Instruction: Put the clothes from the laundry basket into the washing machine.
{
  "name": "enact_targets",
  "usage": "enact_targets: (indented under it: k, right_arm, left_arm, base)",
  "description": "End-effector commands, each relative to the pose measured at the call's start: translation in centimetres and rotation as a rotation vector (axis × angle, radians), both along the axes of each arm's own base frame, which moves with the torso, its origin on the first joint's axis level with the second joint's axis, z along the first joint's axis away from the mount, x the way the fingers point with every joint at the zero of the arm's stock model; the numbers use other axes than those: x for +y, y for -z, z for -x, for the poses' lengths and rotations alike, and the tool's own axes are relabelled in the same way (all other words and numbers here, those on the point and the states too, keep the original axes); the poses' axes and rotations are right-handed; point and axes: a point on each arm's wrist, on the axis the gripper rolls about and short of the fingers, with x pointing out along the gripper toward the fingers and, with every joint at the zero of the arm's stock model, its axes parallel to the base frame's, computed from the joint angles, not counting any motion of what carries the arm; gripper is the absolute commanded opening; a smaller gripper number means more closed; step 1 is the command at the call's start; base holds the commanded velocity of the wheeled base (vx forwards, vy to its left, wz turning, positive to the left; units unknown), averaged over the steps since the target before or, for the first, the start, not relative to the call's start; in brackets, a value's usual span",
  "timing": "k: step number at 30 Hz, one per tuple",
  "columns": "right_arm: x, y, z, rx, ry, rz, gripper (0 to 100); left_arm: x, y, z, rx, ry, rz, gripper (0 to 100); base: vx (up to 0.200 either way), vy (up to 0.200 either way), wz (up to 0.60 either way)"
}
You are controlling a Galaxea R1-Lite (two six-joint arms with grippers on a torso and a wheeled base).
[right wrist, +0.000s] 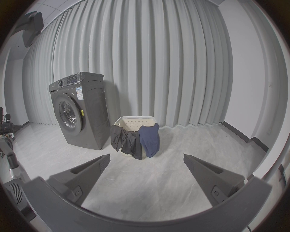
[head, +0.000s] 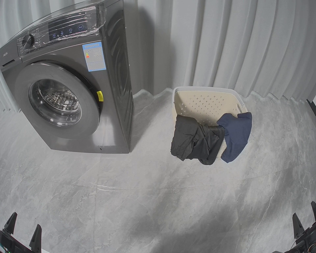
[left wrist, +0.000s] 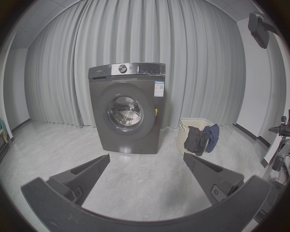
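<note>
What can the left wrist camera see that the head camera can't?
The left wrist camera adds the ceiling and a white side wall. The head camera adds the washing machine side panel. Both share the machine's shut door, the basket with a dark grey garment and a blue garment draped over its rim, the curtain, and the open left gripper.

Left tool (left wrist: 146, 156) gaping wide, fingers spread above the floor (left wrist: 60, 145). Straight ahead, the washing machine (left wrist: 127, 108), door closed, backed by the curtain (left wrist: 187, 60). Just beside it, the laundry basket (left wrist: 181, 139), a dark grey garment (left wrist: 195, 140) and a blue garment (left wrist: 214, 136) draped over its rim.
</note>
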Motion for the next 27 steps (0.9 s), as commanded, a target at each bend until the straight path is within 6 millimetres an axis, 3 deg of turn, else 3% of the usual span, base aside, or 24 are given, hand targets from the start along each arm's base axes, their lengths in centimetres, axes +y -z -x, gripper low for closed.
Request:
enact_targets:
  k: [1,15,27]
  right_arm:
    - [0.00,0.52,-0.01,0.001,0.000,0.000,100]
    - [0.00,0.52,-0.01,0.001,0.000,0.000,100]
    - [0.00,0.52,-0.01,0.001,0.000,0.000,100]
  left_arm:
    - [0.00,0.52,-0.03,0.005,0.000,0.001,100]
    - [0.00,0.52,-0.02,0.003,0.000,0.002,100]
    - [0.00,0.52,-0.02,0.003,0.000,0.004,100]
  base:
    - [0.000,-0.200,0.00]
    - [0.000,-0.200,0.00]
    - [0.000,0.000,0.00]
